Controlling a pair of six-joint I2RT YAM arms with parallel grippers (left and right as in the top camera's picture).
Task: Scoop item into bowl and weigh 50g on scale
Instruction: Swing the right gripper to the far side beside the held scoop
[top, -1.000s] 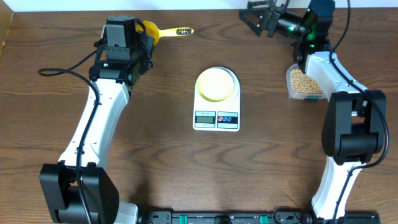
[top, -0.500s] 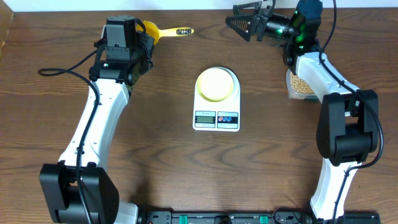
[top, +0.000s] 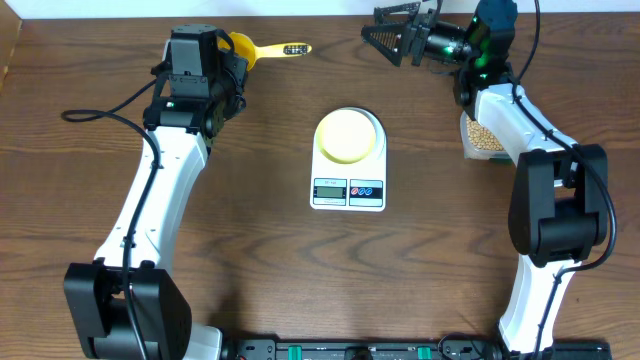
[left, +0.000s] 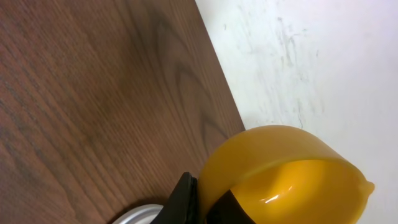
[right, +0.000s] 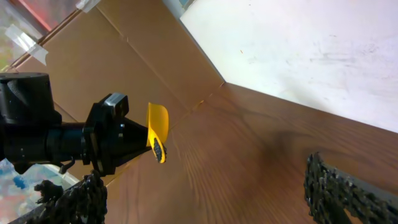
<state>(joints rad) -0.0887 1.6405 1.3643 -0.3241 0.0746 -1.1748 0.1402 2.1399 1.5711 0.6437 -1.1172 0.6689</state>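
Left gripper (right: 142, 135) was clamped on the yellow scoop (top: 243, 46) at the far-left end of the table (top: 260, 250). From overhead we couldn't see its fingers, since the wrist housing covered them. Only the scoop's cup and handle stuck out to the right. The left wrist view was mostly tabletop and white wall, with the scoop cup at lower right, cropped at the bottom edge, with one dark finger (left: 184, 198) against it and the other finger out of frame. Right gripper (top: 386, 30) had its jaws spread wide with nothing between them. It sat near the far edge, right of centre, pointing left toward the scoop, and we couldn't judge its height over the table. Its own camera caught only the two fingertips in the bottom corners, both cropped, with the scoop and the left wrist in plain view on the left side. The beans (top: 487, 137) sat in the clear tub (top: 466, 128) by the right edge. The right arm crossed over the tub, so only a patch of beans and part of the rim showed. The bowl (top: 348, 134) sat on the scale (top: 348, 203) mid-table, well apart from both grippers, and covered most of the platform. The scale's display was too small to read, and the two buttons beside it were just coloured dots.
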